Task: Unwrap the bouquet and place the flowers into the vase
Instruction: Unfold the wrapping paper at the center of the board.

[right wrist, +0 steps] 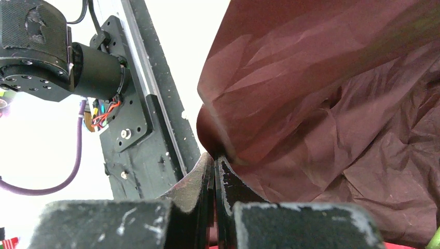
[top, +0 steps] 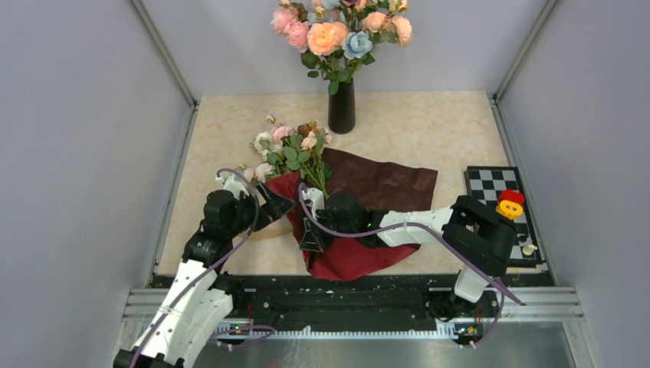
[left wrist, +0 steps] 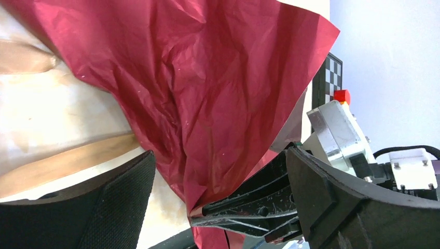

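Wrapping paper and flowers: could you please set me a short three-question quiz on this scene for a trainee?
1. True or false: the right claw is shut on the red paper.
2. The small flowers, relative to the black vase, are: A inside it; B lying in front, nearer the arms; C behind it.
3. Fill in: the left claw stands ____.
Key: 1 true; 2 B; 3 open.

Crinkled, matt maroon paper (top: 383,184) lies on a smooth, marbled beige tabletop (top: 429,130).
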Available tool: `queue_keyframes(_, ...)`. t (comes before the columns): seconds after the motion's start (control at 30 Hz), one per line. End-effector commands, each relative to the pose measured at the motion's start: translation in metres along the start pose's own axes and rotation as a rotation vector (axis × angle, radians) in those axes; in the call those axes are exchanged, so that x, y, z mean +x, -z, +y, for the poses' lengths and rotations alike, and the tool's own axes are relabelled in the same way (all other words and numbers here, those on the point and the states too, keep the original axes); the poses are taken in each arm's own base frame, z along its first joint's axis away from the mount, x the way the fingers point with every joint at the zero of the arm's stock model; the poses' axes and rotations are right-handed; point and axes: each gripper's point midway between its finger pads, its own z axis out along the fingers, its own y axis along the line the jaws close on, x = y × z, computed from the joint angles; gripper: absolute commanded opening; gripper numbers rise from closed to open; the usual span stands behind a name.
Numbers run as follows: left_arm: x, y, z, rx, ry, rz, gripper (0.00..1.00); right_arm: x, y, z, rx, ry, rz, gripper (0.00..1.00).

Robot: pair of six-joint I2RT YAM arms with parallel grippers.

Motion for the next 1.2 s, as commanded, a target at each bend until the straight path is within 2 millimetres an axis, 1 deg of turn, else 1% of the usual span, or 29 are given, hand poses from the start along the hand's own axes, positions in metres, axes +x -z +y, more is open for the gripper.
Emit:
queue_keyframes(0.0,-0.006,-0.008,-0.019,0.104,-0.007,0.001,0.99,-0.023,-0.004,0.014,-0.046,0.028,-0.064,0.0)
queue_keyframes(0.1,0.002,-0.014,-0.025,0.149,0.0,0.063,0.99,-0.024,-0.002,0.014,-0.043,0.034,-0.064,0.0)
queue_keyframes(0.17,0.008,-0.018,-0.024,0.149,0.006,0.101,0.99,-0.026,0.0,0.014,-0.04,0.037,-0.071,0.0)
queue_keyframes(0.2,0.01,-0.019,-0.021,0.142,0.003,0.113,0.96,-0.027,0.002,0.015,-0.038,0.039,-0.076,0.0)
queue_keyframes(0.23,0.011,-0.021,-0.019,0.136,0.0,0.12,0.91,-0.029,0.003,0.015,-0.033,0.04,-0.081,0.0)
queue_keyframes(0.3,0.011,-0.023,-0.017,0.121,-0.008,0.124,0.78,-0.033,0.008,0.017,-0.027,0.046,-0.092,0.0)
queue_keyframes(0.43,0.006,-0.025,-0.018,0.121,-0.019,0.106,0.57,-0.036,0.019,0.019,-0.015,0.063,-0.095,0.02)
queue_keyframes(0.6,0.005,-0.029,-0.019,0.128,-0.02,0.112,0.5,-0.031,0.031,0.02,0.002,0.082,-0.073,0.05)
queue_keyframes(0.63,0.006,-0.03,-0.019,0.131,-0.017,0.118,0.46,-0.031,0.032,0.02,0.006,0.085,-0.069,0.06)
queue_keyframes(0.67,0.006,-0.031,-0.02,0.133,-0.017,0.123,0.4,-0.029,0.034,0.018,0.015,0.086,-0.063,0.06)
queue_keyframes(0.73,0.006,-0.032,-0.017,0.119,-0.017,0.122,0.23,-0.026,0.039,0.012,0.055,0.08,-0.057,0.08)
queue_keyframes(0.77,0.005,-0.031,-0.014,0.102,-0.018,0.115,0.14,-0.025,0.043,0.007,0.092,0.066,-0.056,0.12)
queue_keyframes(0.8,0.004,-0.031,-0.01,0.079,-0.016,0.104,0.07,-0.024,0.047,0.001,0.135,0.048,-0.052,0.17)
queue_keyframes(0.83,0.003,-0.03,-0.004,0.044,-0.011,0.092,0.02,-0.023,0.052,-0.005,0.181,0.031,-0.052,0.23)
queue_keyframes(0.87,0.003,-0.028,0.002,0.008,-0.003,0.082,0.0,-0.021,0.057,-0.011,0.222,0.015,-0.048,0.31)
queue_keyframes(0.9,0.004,-0.026,0.008,-0.023,0.004,0.074,0.0,-0.022,0.063,-0.016,0.264,0.002,-0.056,0.38)
queue_keyframes(0.97,0.008,-0.021,0.021,-0.087,0.023,0.072,0.0,-0.015,0.076,-0.029,0.347,-0.03,-0.041,0.5)
queue_keyframes(1.0,0.011,-0.018,0.028,-0.125,0.03,0.073,0.0,-0.014,0.083,-0.039,0.396,-0.05,-0.051,0.55)
queue_keyframes(1.03,0.014,-0.015,0.037,-0.166,0.037,0.074,0.0,-0.011,0.089,-0.045,0.42,-0.07,-0.055,0.57)
queue_keyframes(1.1,0.02,-0.005,0.053,-0.253,0.06,0.078,0.0,-0.006,0.1,-0.063,0.46,-0.129,-0.07,0.6)
queue_keyframes(1.17,0.028,0.006,0.067,-0.337,0.093,0.088,0.0,-0.003,0.113,-0.084,0.498,-0.201,-0.093,0.62)
